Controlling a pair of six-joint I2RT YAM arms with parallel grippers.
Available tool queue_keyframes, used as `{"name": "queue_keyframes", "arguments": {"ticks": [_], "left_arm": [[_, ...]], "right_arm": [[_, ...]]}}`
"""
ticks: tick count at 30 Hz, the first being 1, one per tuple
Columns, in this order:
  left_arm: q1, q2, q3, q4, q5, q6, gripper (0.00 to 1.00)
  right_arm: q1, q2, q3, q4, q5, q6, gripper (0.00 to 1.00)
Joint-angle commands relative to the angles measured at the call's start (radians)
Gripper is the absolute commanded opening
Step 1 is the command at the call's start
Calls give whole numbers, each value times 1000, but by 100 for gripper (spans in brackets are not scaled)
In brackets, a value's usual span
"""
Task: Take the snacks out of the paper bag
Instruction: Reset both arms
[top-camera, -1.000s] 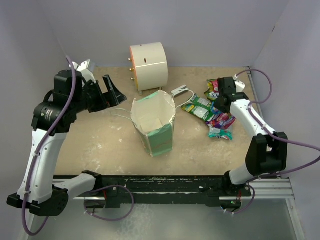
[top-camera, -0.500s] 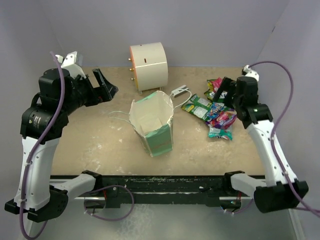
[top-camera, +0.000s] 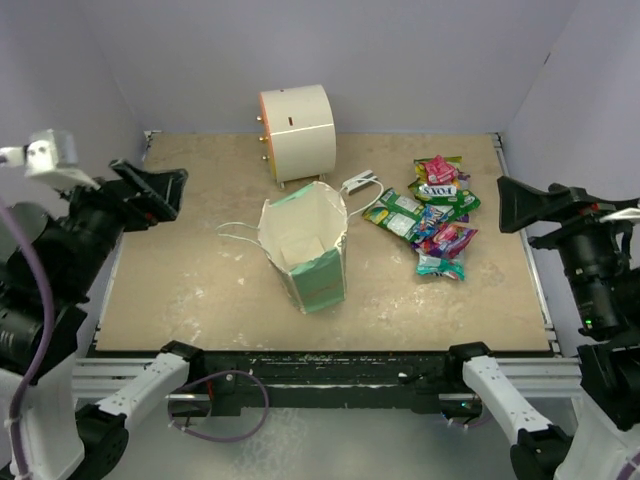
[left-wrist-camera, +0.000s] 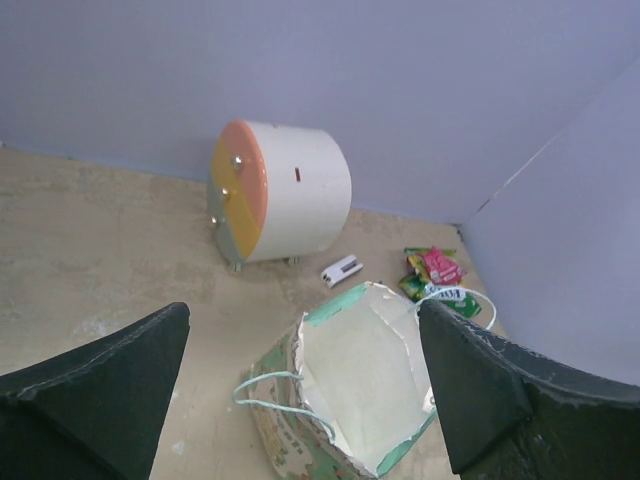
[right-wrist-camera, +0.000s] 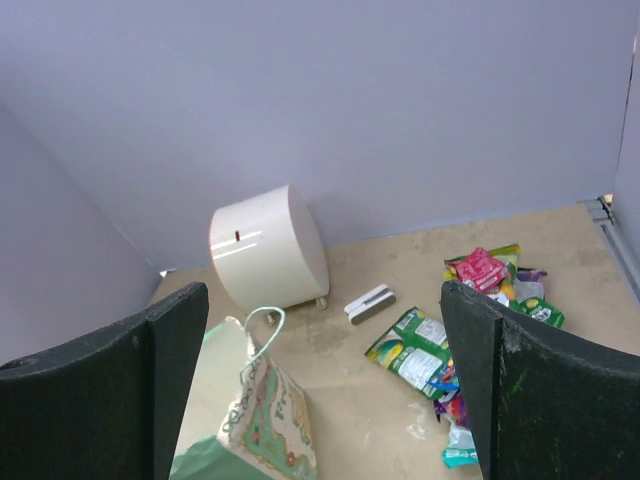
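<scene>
The mint-green paper bag (top-camera: 305, 250) stands upright and open at the table's middle. Its white inside (left-wrist-camera: 375, 375) and part of its outer side show in the left wrist view. The snacks (top-camera: 433, 213), shiny green, pink, purple and teal packets, lie in a loose pile on the table to the right of the bag, also visible as the snacks (right-wrist-camera: 470, 330). My left gripper (top-camera: 155, 190) hangs open high over the left table edge, well away from the bag. My right gripper (top-camera: 522, 205) hangs open above the right edge, right of the pile, holding nothing.
A white cylinder (top-camera: 297, 130) with an orange rim lies on its side at the back centre. A small grey-white block (top-camera: 360, 182) sits between it and the snacks. Purple walls close in the back and both sides. Thin handles (top-camera: 235, 232) loop out left of the bag.
Both arms have pulled back and up toward the near side edges. The right gripper left the snack pile and opened wide. Bag and snacks have stayed put.
</scene>
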Motion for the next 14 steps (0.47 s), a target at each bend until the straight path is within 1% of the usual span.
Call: {"name": "queue_keyframes", "arguments": {"ticks": [1,5,10,12,14], "left_arm": [[3,-88,-3,104,-84,10,99],[3,-124,1,123,-119,26,99],[3,-117,23,100,-134,38,99],[4,-115,23,96,-132,39,99],[4,-115,17,92,-133,37,99]], "right_arm": [[2,17,47,-81,28,13,100],[2,34,62,-102,78,31,100],[2,78,91,-142,142,45,100],[2,67,72,-123,122,21,99],[2,63,66,-108,109,34,100]]}}
